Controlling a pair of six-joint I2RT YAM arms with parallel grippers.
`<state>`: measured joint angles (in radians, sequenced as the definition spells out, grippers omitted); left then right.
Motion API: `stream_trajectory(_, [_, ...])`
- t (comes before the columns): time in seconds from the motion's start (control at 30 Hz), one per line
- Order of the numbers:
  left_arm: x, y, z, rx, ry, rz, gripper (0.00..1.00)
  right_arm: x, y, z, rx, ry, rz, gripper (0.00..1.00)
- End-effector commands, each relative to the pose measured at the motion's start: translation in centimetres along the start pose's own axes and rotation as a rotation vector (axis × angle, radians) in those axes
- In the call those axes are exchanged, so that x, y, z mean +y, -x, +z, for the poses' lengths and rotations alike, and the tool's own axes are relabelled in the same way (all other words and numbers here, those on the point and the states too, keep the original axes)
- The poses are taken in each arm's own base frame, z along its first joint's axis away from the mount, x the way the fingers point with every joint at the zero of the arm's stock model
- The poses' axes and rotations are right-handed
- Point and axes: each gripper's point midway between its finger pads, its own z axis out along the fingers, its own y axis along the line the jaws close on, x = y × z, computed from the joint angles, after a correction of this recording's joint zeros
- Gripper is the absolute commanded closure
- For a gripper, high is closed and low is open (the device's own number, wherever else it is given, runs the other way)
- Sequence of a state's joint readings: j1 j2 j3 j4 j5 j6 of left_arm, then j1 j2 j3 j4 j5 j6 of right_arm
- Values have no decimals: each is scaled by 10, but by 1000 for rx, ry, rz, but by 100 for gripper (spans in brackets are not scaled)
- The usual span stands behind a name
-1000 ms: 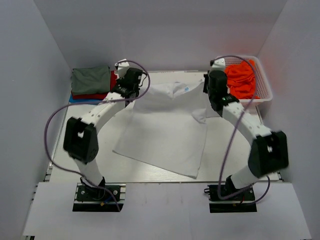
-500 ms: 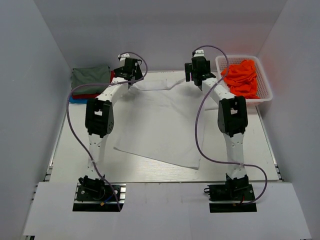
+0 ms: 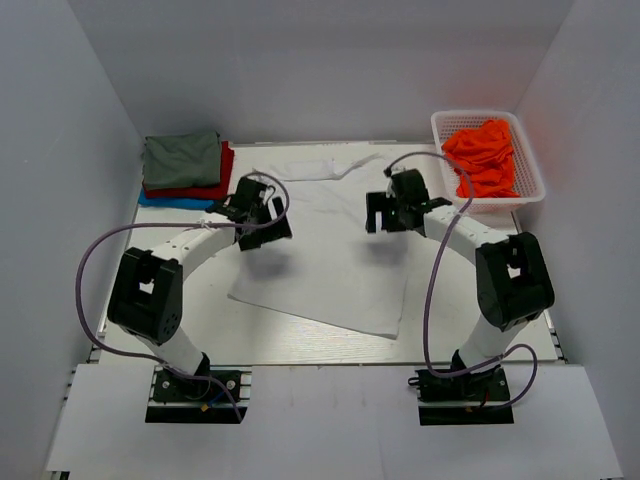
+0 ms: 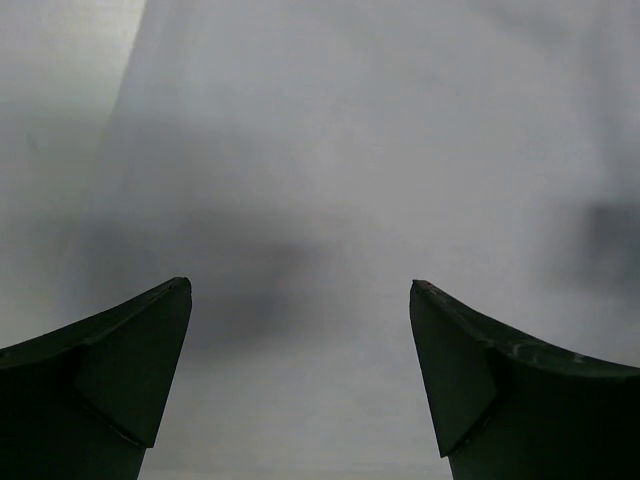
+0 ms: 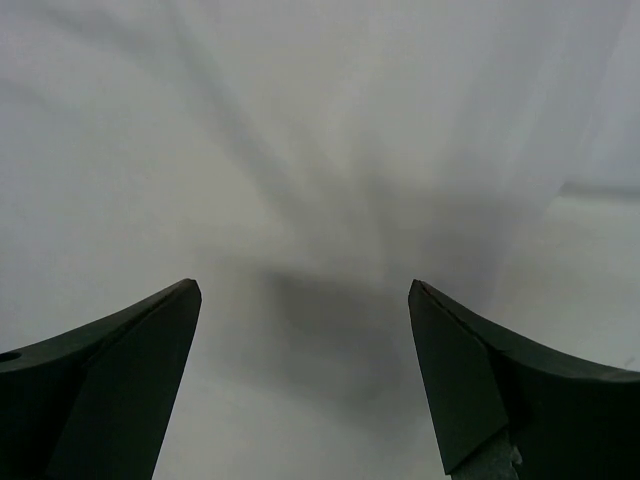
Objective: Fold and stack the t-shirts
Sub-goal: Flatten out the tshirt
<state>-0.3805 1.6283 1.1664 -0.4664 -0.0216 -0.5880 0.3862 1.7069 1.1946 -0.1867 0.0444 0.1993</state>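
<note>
Both arms have pulled back from the far edge toward 6 o'clock, releasing the garment. Folded stack (image 3: 184, 165) lies at 10 o'clock. Left claw (image 3: 268, 226) hangs open and empty. White t-shirt (image 3: 330, 265) lies spread at the centre of the tabletop (image 3: 300, 338), its far edge rumpled. Right claw (image 3: 383, 213) is likewise open and empty. Spreading looks incomplete, and the first fold requires gripping both shoulders or sleeves. Basket (image 3: 532, 192) at 2 o'clock holds the orange t-shirt (image 3: 485, 155). No obstruction is evident.

A white basket (image 3: 505, 199) with little holes sits at the far right corner of the pale table (image 3: 200, 310). Plain grey walls (image 3: 330, 60) stand around.
</note>
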Motion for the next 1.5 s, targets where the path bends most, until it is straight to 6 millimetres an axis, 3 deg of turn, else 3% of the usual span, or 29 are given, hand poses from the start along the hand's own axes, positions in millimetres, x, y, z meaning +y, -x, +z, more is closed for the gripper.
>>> stream_trajectory(0.0, [18,-66,-4,184,24,-51,0,25,-54,-9,142,83,58,10])
stream_trajectory(0.07, [38,-80,-3,181,96,-37,0,25,-74,-16,174,67,75,10])
stream_trajectory(0.1, [45,-83,-2,176,126,-45,0,36,-76,-18,171,95,80,10])
stream_trajectory(0.23, [88,-86,6,154,313,-37,0,54,-124,-25,280,129,87,10])
stream_trajectory(0.3, [105,-95,17,180,385,-59,0,70,-145,-29,333,167,85,10])
stream_trajectory(0.33, [121,-92,22,136,480,-86,0,87,-164,-36,380,200,72,10])
stream_trajectory(0.4, [135,-86,29,150,558,-88,0,101,-185,-46,441,239,71,10])
stream_trajectory(0.5, [151,-56,43,147,691,-81,0,141,-212,-72,539,356,22,10])
stream_trajectory(0.53, [144,-31,48,106,682,-81,0,167,-222,-86,553,426,-58,10])
stream_trajectory(0.57, [150,-23,57,111,692,-83,0,176,-229,-99,596,466,-80,10])
stream_trajectory(0.6, [134,11,68,37,635,-97,0,204,-228,-117,583,550,-165,10])
stream_trajectory(0.67, [116,37,84,13,554,-36,0,219,-225,-136,575,626,-216,10])
stream_trajectory(0.7, [90,71,85,-45,467,-28,0,230,-215,-144,540,666,-248,10])
stream_trajectory(0.73, [84,82,82,-53,460,-14,0,232,-197,-157,476,690,-244,10])
stream_trajectory(0.77, [77,96,76,-71,448,1,0,227,-188,-154,446,654,-226,10])
stream_trajectory(0.8, [63,111,71,-110,437,9,0,222,-163,-156,349,599,-219,10])
stream_trajectory(0.83, [65,113,62,-105,461,13,0,205,-143,-150,261,481,-201,10])
stream_trajectory(0.87, [62,114,56,-105,451,12,0,185,-140,-149,272,401,-186,10])
stream_trajectory(0.9, [65,115,50,-106,446,3,0,169,-121,-144,197,295,-169,10])
stream_trajectory(0.93, [71,114,43,-100,455,-3,0,162,-112,-153,163,283,-144,10])
stream_trajectory(0.97, [66,120,24,-129,439,-9,0,148,-110,-150,169,243,-98,10])
stream_trajectory(1.0, [75,111,18,-124,470,-4,0,137,-110,-149,159,210,-81,10])
stream_trajectory(1.07, [67,118,-8,-177,445,-7,0,112,-121,-141,202,134,-18,10])
stream_trajectory(1.2, [56,93,-23,-155,339,-33,0,65,-156,-125,294,-4,67,10])
stream_trajectory(1.23, [54,86,-22,-147,313,-35,0,63,-162,-123,300,-2,83,10])
stream_trajectory(1.27, [55,64,-15,-92,279,-43,0,59,-176,-122,322,6,98,10])
stream_trajectory(1.33, [47,54,-15,-86,209,-66,0,48,-198,-116,359,-11,158,10])
stream_trajectory(1.43, [47,17,-4,-4,158,-68,0,35,-247,-119,476,-30,239,10])
stream_trajectory(1.47, [48,10,-2,16,154,-78,0,33,-253,-120,488,-41,267,10])
